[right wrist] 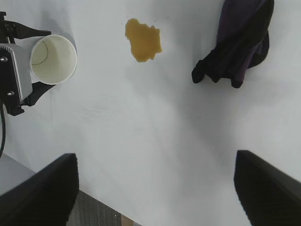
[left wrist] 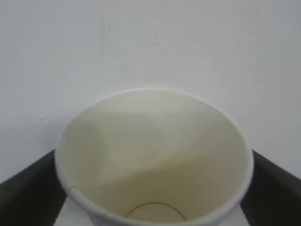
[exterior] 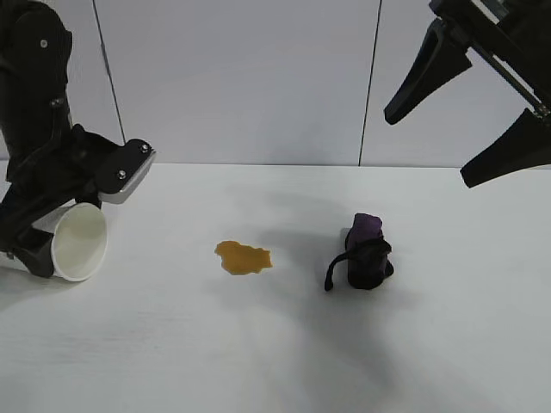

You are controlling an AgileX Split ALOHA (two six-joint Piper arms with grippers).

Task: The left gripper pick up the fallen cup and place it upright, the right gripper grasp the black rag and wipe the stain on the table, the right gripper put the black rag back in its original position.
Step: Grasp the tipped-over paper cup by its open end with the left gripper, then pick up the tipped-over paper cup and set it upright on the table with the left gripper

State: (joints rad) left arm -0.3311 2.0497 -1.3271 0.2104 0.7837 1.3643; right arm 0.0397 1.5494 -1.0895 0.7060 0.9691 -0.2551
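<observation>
The cup (exterior: 80,242) lies tipped and empty between the left pincer's (exterior: 34,245) spread fingers, no lettering readable. Right pincer (exterior: 469,120) hangs open above the rag (exterior: 366,254).

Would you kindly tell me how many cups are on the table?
1: the cup lies on its side at the table's left edge, straddled by the left pincer.

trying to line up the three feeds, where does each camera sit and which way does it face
Exterior: faces both arms across the table; left gripper around the cup, right gripper raised.
Left wrist: looks down into the cup; both fingers flank it.
Right wrist: high, looking down; own fingers, stain, rag.
All three show the cup.
</observation>
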